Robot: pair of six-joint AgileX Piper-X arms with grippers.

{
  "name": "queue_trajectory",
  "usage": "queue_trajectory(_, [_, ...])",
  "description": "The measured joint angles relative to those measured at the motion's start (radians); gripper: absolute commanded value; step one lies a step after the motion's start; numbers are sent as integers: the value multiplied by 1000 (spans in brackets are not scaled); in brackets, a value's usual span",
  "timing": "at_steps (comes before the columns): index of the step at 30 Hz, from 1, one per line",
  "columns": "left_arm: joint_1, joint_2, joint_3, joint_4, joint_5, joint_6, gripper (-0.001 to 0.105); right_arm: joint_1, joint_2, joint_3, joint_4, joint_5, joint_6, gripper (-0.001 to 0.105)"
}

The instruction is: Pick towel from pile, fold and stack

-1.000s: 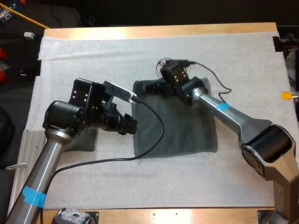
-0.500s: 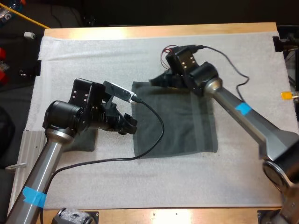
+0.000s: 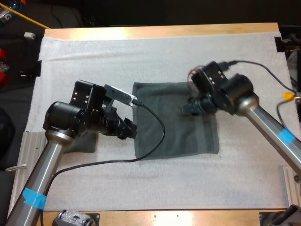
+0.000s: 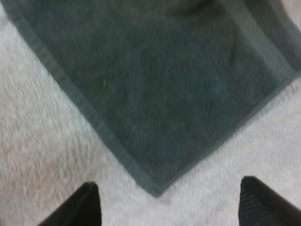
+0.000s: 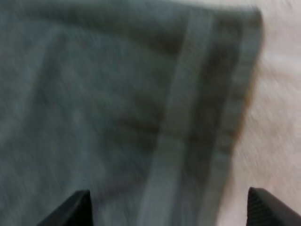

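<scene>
A dark grey-green towel (image 3: 174, 122) lies spread flat in the middle of the white mat (image 3: 141, 52). My left gripper (image 3: 128, 129) hovers at the towel's left edge, open. In the left wrist view its fingers stand apart over a corner of the towel (image 4: 155, 84), touching nothing. My right gripper (image 3: 190, 108) hangs over the right half of the towel, open. In the right wrist view its fingers stand wide above the towel's banded edge (image 5: 117, 108). A second dark towel (image 3: 87, 142) peeks out from under my left arm, mostly hidden.
The mat covers most of the wooden table (image 3: 164, 31). Bare mat lies in front of the towel, behind it and to its right. Beyond the left edge of the table there is dark clutter.
My right gripper let go of the towel's far edge, opened, and swung right and nearer over the towel. The far edge now lies flat. My left arm barely moved.
</scene>
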Motion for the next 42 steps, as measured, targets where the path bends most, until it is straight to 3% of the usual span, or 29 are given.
queue_trajectory(13, [0,0,0,155,0,0,59,0,-334,429,-60,9,160,64])
queue_trajectory(22, [0,-36,0,188,0,0,59,-8,-386,643,-201,-35,255,64])
queue_trajectory(34, [0,-228,0,188,0,-13,59,-291,-386,801,-435,-318,302,64])
queue_trajectory(42, [0,-359,9,163,0,-56,59,-318,-300,832,-533,-458,339,64])
